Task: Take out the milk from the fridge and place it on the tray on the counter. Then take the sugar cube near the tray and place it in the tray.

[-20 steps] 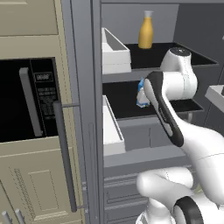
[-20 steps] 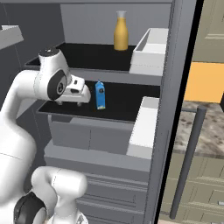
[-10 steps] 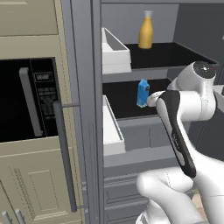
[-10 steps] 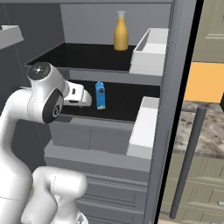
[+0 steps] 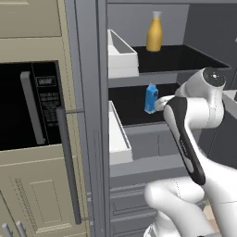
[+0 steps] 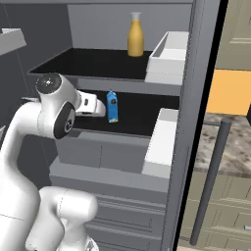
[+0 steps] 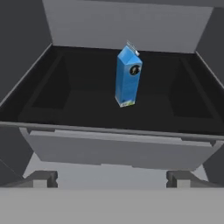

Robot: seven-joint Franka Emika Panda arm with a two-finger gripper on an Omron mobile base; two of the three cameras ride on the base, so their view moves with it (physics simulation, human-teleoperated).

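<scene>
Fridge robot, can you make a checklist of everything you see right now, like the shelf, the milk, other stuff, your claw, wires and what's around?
Surface: black middle shelf of the open fridge, bare apart from the carton.
Job's things: the milk stands upright near the middle of that shelf, untouched. Tray and sugar cube: nothing seen. A strip of counter shows to the right of the fridge.
Clutter: yellow-orange bottle on the shelf above; white door bins on the open door.
Grippers: gripper open, fingers wide, in front of the shelf edge and short of the milk.
Cables: nothing seen.
Surroundings: black microwave in beige cabinets to the left.
</scene>
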